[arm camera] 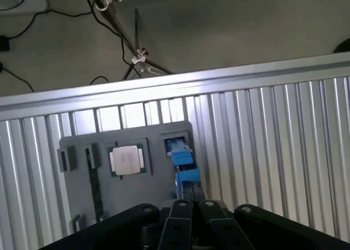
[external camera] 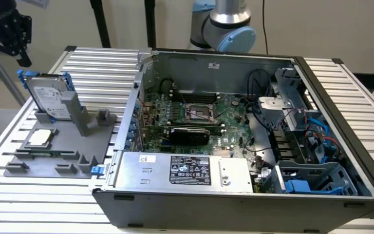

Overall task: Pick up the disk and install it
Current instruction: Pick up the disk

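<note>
One ribbed metal table (external camera: 50,207) is carrying a grey tray (external camera: 44,168) beside the open computer case (external camera: 239,207); the disk (external camera: 47,100) is standing upright there, the gripper (external camera: 18,51) hanging apart above. At the wrist, its fingers (arm camera: 178,228) are pinching together, empty; cables (arm camera: 33,15) are crossing the floor (arm camera: 246,31).

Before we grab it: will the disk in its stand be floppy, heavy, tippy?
Probably rigid and heavy for its size: the disk looks like a metal slab. It stands on edge in the grey stand, so a sideways push could tip it. Its blue frame looks plastic, likely slick.
</note>
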